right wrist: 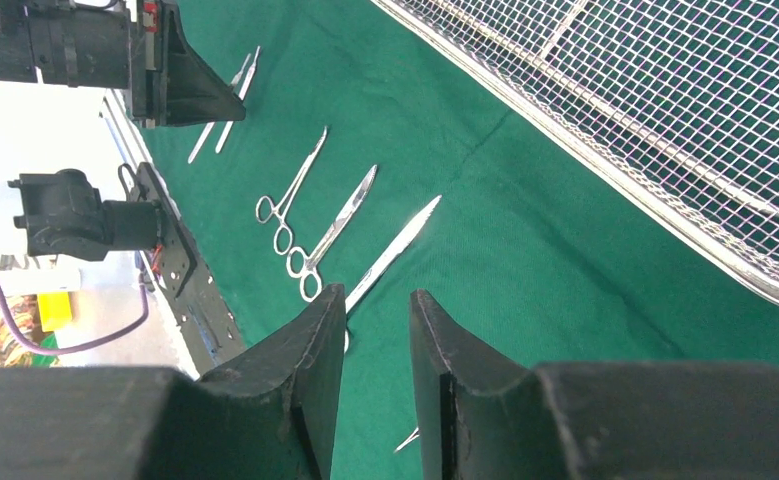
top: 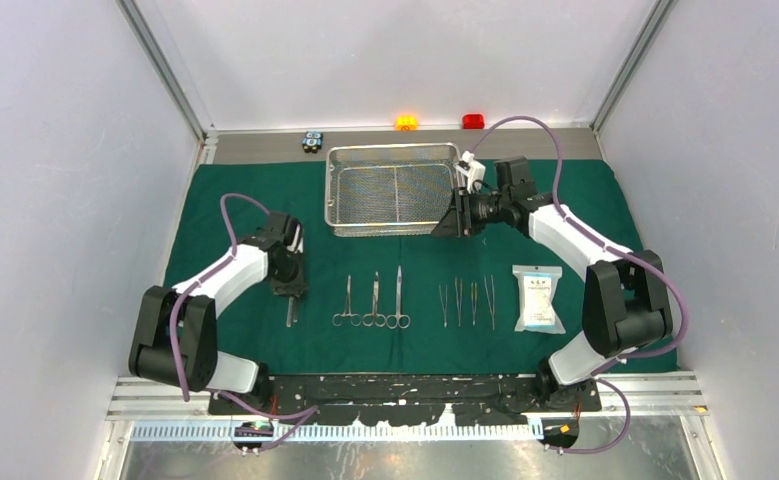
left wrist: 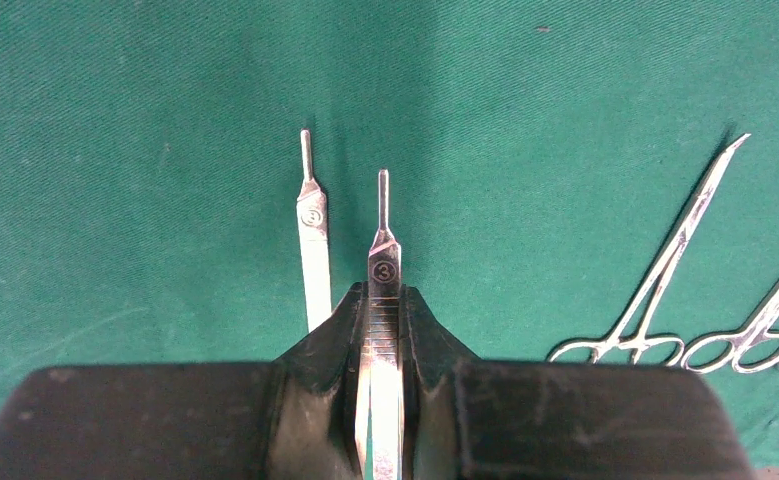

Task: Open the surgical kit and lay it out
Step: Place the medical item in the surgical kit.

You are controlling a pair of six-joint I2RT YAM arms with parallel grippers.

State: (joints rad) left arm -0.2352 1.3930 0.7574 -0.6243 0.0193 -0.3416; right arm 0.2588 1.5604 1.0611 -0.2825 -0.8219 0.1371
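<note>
The dark green cloth [top: 235, 190] lies spread flat. On it the wire-mesh tray [top: 390, 149] stands at the back. Nearer, three ring-handled scissors and forceps [top: 374, 300] lie in a row, then several tweezers [top: 465, 302] and the white-blue packet [top: 538, 298]. My left gripper [top: 289, 290] [left wrist: 384, 300] is shut on a flat steel handle marked 3 [left wrist: 384, 262], just above the cloth. A second such handle [left wrist: 314, 250] lies beside it. My right gripper [top: 437, 230] [right wrist: 377, 300] hangs open and holds nothing, by the tray's front right corner [right wrist: 665, 215].
Small black-blue [top: 312, 141], orange [top: 405, 122] and red [top: 473, 121] blocks sit on the ledge behind the cloth. White walls close in both sides. In the right wrist view the forceps [right wrist: 295, 185] and scissors [right wrist: 395, 250] lie ahead, with the left arm [right wrist: 180, 75] beyond.
</note>
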